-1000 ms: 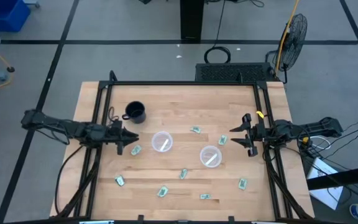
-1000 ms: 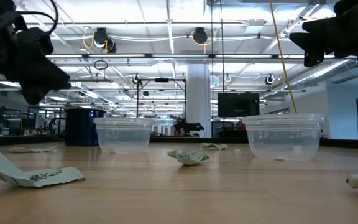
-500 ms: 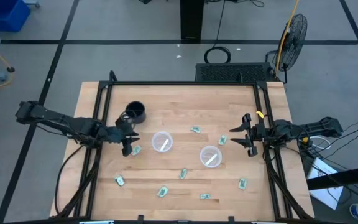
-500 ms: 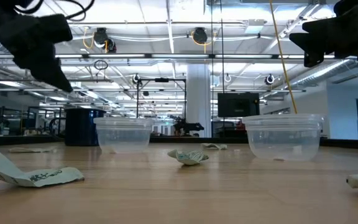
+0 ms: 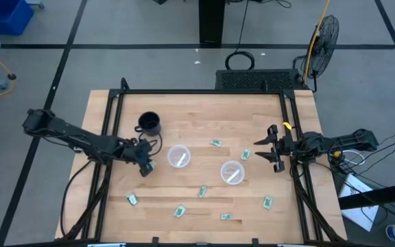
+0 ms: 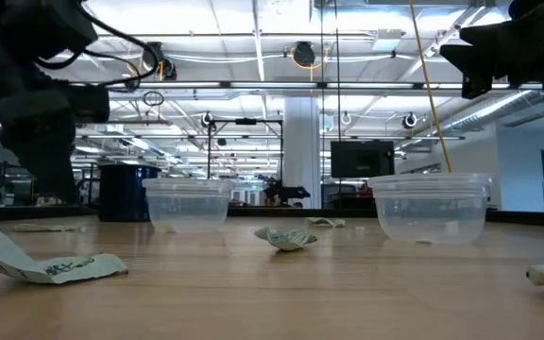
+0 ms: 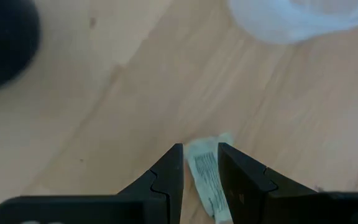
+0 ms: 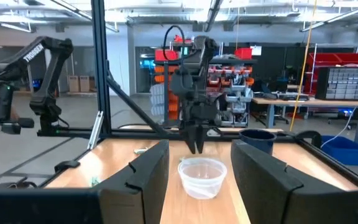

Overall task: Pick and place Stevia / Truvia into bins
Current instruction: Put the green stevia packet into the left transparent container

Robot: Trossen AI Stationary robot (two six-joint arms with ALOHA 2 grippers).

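Several small pale green and white Stevia packets lie flat on the wooden table, among them one (image 5: 216,143) behind the cups and one (image 5: 202,191) in front of them. Two clear round bins (image 5: 178,156) (image 5: 232,172) stand mid-table, each with something white inside. My left gripper (image 5: 146,167) points steeply down just left of the left bin. It is open, with a narrow gap, and its fingertips (image 7: 174,155) are a little above a packet (image 7: 207,177) lying on the wood. My right gripper (image 5: 269,147) waits open at the table's right edge.
A black mug (image 5: 149,123) stands at the back left, just behind my left arm. A black frame rail (image 5: 204,92) runs along the table's far edge. More packets (image 5: 179,212) (image 5: 267,202) lie near the front edge. In the low view a crumpled packet (image 6: 286,237) lies between the bins.
My left gripper has swung from nearly level to pointing steeply down. It has come a little toward the table's right and near edges and sunk toward the packet beside the left bin. Its finger gap looks unchanged.
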